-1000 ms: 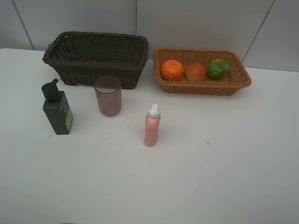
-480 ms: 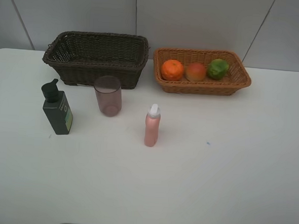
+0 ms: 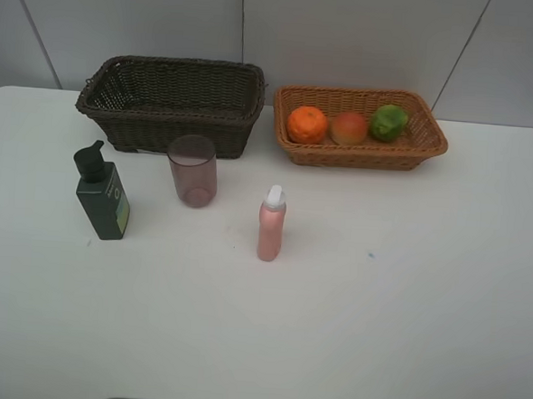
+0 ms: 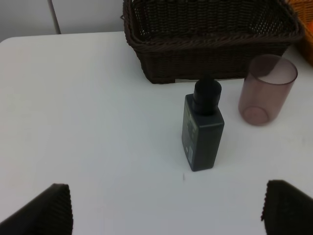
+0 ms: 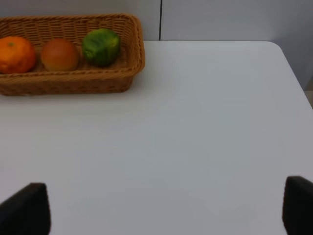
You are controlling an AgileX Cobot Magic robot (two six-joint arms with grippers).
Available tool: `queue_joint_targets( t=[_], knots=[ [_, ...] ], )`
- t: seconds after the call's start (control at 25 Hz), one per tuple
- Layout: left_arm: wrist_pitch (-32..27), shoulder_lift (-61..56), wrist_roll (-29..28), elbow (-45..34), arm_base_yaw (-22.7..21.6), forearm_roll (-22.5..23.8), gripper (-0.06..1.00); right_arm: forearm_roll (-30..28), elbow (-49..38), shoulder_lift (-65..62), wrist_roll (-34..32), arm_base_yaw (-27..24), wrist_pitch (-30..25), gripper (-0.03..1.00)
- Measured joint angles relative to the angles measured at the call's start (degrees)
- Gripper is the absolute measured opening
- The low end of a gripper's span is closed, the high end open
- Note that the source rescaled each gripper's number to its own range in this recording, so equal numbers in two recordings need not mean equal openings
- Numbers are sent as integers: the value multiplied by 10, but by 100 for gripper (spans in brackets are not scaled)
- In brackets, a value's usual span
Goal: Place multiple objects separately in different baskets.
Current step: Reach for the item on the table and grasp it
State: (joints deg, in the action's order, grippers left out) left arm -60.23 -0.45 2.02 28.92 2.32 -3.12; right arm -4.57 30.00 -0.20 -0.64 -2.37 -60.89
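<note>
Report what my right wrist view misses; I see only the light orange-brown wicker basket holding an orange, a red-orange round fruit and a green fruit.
Observer: A deep dark brown wicker basket sits beside yours, to its left in the high view.
Operator: List what is not yet in a basket.
Observer: A dark green pump bottle, a translucent pinkish-purple cup and a slim pink white-capped bottle stand upright on the white table.
Operator: Give the left gripper.
Observer: The left gripper is open, holds nothing and faces the pump bottle.
</note>
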Motion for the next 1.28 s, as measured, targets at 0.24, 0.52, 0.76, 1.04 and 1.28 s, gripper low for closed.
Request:
queue_joint_targets(
  t=[0.24, 0.52, 0.76, 1.04, 1.28],
  knots=[
    [0, 0, 0, 0, 0, 0, 100, 0, 0, 0, 0, 0, 0, 100],
    [0, 0, 0, 0, 0, 0, 100, 0, 0, 0, 0, 0, 0, 100],
    [0, 0, 0, 0, 0, 0, 100, 0, 0, 0, 0, 0, 0, 100],
    [0, 118, 0, 40, 0, -4, 100, 0, -1, 0, 0, 0, 0, 100],
    [18, 341, -1, 104, 0, -7, 100, -1, -2, 0, 0, 0, 0, 100]
  ],
)
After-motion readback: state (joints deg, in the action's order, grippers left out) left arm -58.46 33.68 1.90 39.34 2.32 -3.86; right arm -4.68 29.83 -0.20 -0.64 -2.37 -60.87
